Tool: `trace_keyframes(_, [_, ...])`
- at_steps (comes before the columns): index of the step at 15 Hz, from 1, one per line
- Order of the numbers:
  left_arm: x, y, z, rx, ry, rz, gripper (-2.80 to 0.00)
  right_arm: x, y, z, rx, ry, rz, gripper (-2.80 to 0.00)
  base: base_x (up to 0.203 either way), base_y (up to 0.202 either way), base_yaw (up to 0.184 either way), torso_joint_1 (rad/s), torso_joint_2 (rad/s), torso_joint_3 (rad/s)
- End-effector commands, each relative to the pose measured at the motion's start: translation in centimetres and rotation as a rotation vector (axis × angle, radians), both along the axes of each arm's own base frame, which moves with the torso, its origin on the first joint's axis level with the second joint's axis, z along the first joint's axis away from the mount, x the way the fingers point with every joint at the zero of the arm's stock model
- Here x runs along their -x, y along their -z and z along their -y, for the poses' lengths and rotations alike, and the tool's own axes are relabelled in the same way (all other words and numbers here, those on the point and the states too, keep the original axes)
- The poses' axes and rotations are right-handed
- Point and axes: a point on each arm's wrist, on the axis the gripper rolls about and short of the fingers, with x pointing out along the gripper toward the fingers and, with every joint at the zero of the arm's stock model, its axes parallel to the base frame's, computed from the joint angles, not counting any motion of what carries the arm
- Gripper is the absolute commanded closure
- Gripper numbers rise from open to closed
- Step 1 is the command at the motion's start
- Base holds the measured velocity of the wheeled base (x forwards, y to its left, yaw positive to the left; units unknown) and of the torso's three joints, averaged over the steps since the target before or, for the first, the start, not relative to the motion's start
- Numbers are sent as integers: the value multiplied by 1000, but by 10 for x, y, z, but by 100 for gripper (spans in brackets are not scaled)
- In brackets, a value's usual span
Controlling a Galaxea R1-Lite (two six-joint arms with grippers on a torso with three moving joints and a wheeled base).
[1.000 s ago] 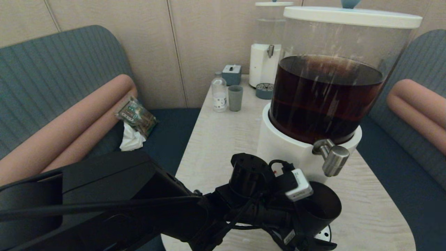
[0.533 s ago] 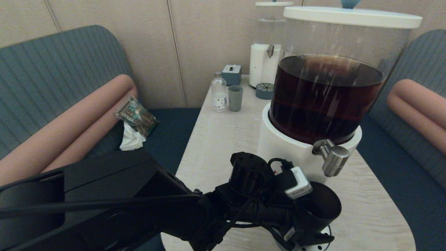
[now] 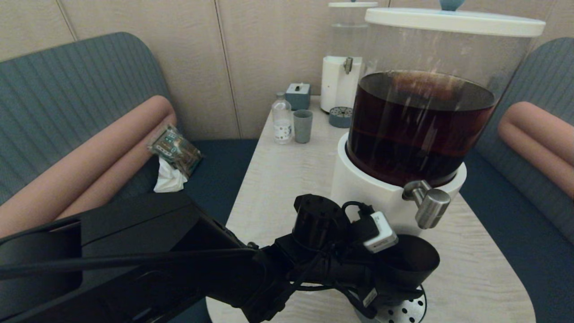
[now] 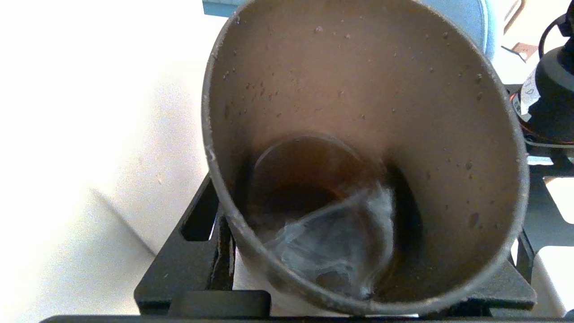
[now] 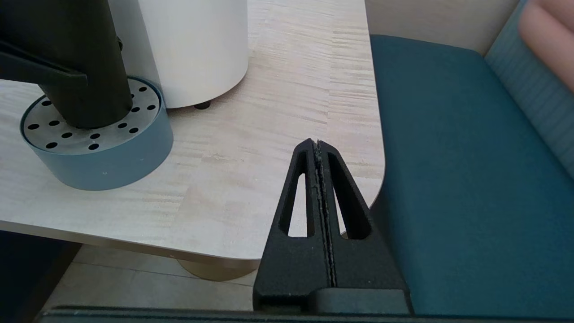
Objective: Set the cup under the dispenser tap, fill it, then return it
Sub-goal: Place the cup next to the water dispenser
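The black cup (image 3: 415,260) hangs just below and slightly left of the dispenser tap (image 3: 429,204), a steel spigot on the big dispenser (image 3: 419,121) of dark brown liquid. My left gripper (image 3: 394,291) is shut on the cup (image 4: 358,112) from the left, one finger (image 4: 197,255) on each side. Brown liquid and pale froth lie in the bottom of the cup. Its base (image 5: 89,89) sits at the perforated drip tray (image 5: 107,161). No stream shows from the tap. My right gripper (image 5: 317,144) is shut and holds nothing, low by the table's front right corner.
The drip tray (image 3: 408,312) lies at the table's front edge beside the dispenser's white base (image 5: 197,45). Further back stand a grey-green cup (image 3: 302,126), a small bottle (image 3: 282,121), a small grey box (image 3: 298,95) and a smaller clear-liquid dispenser (image 3: 343,67). Blue benches flank the table.
My left gripper has closed on the cup, which has stayed in place. More of the drip tray shows beneath it.
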Motion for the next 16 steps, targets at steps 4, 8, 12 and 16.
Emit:
trace_keyframes(4, [8,-5,-5,-1,4,1,0,0,2,0,1,-1,-4,0,0,0,0,0,0,0])
trace_keyframes(8, [13,-10,-11,17,-2,0,0,0,2,0,1,-1,-4,0,0,0,0,0,0,0])
trace_keyframes(12, [20,-20,-20,41,-10,-9,0,0,2,0,1,-1,-4,0,0,0,0,0,0,0])
trace_keyframes(16, [29,-25,-38,30,-32,-35,0,0,2,0,1,-1,-4,0,0,0,0,0,0,0])
